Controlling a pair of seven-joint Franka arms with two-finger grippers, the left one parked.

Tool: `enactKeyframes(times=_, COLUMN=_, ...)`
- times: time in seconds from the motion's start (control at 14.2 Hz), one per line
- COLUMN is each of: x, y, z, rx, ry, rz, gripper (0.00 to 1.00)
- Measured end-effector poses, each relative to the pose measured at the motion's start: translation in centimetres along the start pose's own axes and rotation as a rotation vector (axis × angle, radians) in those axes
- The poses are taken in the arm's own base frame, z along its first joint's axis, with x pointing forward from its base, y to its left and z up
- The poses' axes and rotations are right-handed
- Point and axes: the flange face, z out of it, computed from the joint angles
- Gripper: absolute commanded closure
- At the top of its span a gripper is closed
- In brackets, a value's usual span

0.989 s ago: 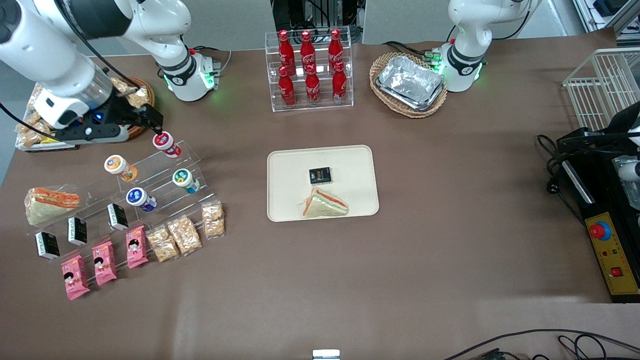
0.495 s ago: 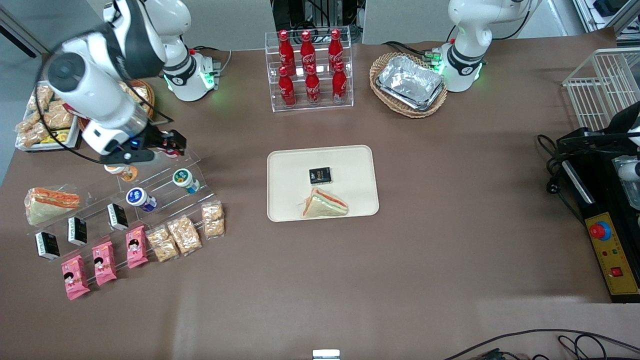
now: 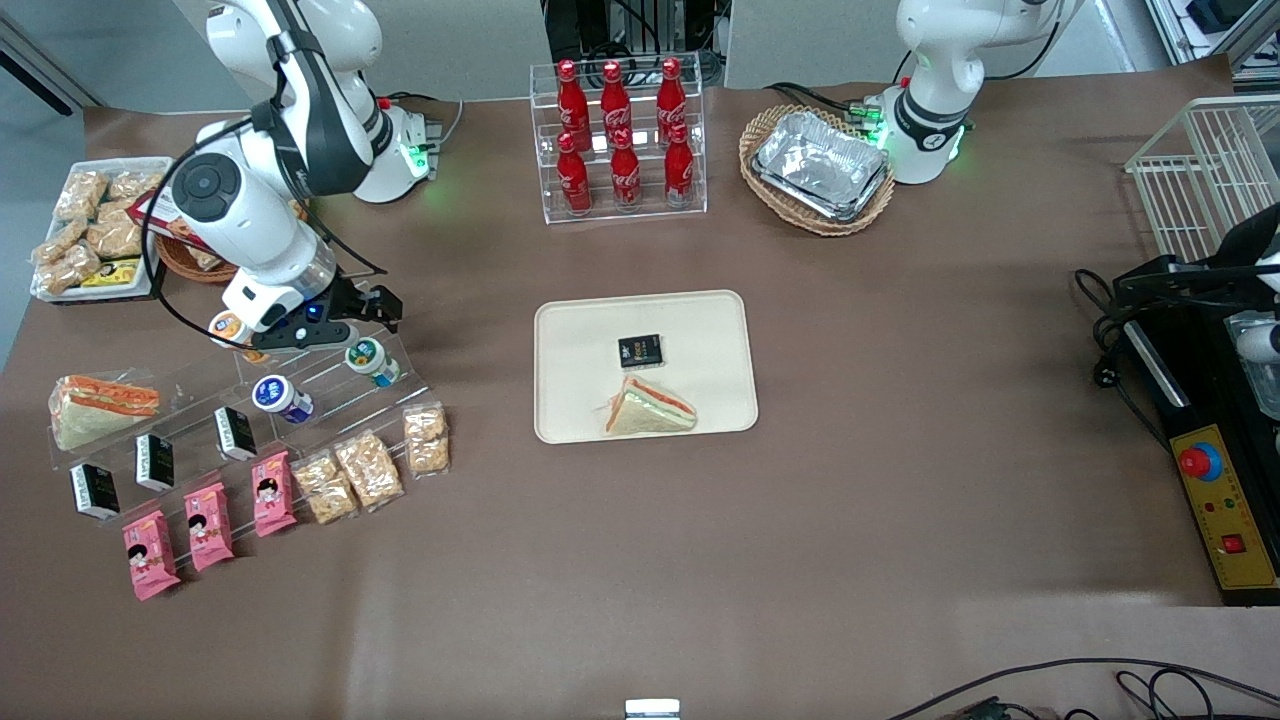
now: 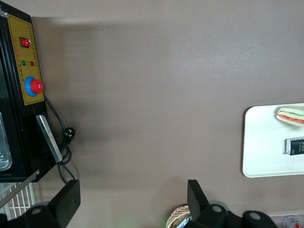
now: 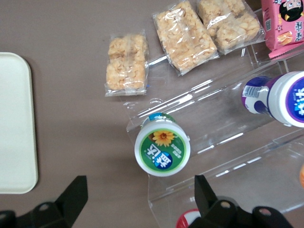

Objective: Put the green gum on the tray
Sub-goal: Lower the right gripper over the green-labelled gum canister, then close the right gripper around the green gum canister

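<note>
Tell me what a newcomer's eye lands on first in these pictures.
First the red cola bottles in their clear rack, farther from the front camera than the tray. Next the tray itself at the table's middle, holding a sandwich and a small black pack. Then the gripper, open, hovering just above the green gum on the clear stepped stand.

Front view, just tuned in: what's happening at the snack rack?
The right arm's tool hangs open just above the green gum, which sits untouched on the clear tiered rack near the blue-lidded canister. In the wrist view the gum lies between the two fingers, not yet gripped. The tray at mid-table already holds a sandwich and a small black packet; no gum is on it.
</note>
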Motion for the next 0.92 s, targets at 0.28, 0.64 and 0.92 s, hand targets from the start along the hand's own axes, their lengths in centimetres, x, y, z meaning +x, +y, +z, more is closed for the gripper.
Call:
enactKeyframes(times=0.28, x=-0.2, y=0.3, z=2.5, rx=0.006, ry=0.009, rz=0.005, gripper=0.00)
enactKeyframes(times=0.64, x=-0.1, y=0.6, z=4.8, rx=0.013, ry=0.000, rz=0.013, gripper=0.00)
enactKeyframes(times=0.92, x=0.2, y=0.7, z=5.6, rx=0.018, ry=0.002, rz=0.015, gripper=0.00)
